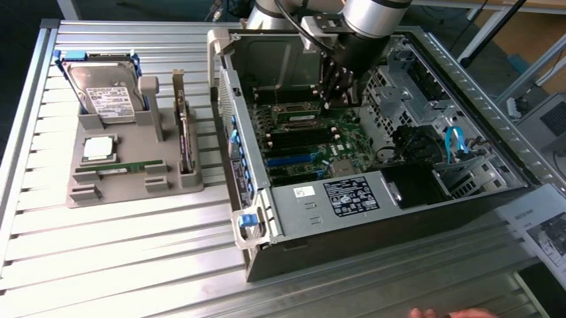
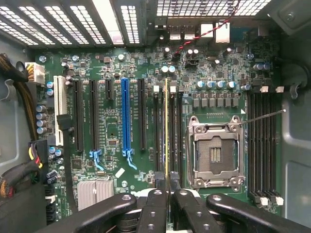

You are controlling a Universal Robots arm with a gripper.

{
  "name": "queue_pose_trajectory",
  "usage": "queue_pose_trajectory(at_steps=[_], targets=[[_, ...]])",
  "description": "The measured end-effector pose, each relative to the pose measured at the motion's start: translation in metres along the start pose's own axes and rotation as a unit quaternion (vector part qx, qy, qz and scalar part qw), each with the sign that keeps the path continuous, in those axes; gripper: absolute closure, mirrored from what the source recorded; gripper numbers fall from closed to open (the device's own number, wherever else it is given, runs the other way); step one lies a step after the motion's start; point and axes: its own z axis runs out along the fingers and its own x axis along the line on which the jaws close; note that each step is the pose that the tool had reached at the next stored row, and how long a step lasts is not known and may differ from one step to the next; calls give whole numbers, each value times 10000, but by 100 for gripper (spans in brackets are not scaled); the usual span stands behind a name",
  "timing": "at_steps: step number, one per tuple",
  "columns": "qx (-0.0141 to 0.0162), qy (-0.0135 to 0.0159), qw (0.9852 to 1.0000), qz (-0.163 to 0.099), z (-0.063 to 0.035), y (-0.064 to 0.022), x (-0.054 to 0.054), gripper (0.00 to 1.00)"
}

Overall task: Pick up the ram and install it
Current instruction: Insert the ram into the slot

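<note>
The ram (image 2: 166, 126) shows edge-on as a thin strip, pinched between the 2 black fingers of the gripper (image 2: 166, 185). It hangs over the green motherboard (image 2: 112, 131) inside the open computer case (image 1: 265, 218), in line with the black memory slots (image 2: 159, 131) just beside the empty processor socket (image 2: 215, 153). A gray parts holder (image 1: 132, 189) sits on the exterior view's left.

Ram (image 2: 166, 131): seen edge-on as a thin strip, clamped between the black fingers of the gripper (image 2: 167, 188), held over the green motherboard (image 2: 111, 128) above dark slots. Metal-framed processor socket (image 2: 216, 154): located just beside. Blue slot (image 2: 124, 116), white slot (image 2: 60, 114): mounted further off.
</note>
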Motion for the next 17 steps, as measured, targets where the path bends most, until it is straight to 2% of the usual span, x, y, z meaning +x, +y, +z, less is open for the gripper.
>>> queue_pose_trajectory(at_steps=[17], targets=[[0, 0, 10000, 0, 171, -5, 6, 88]])
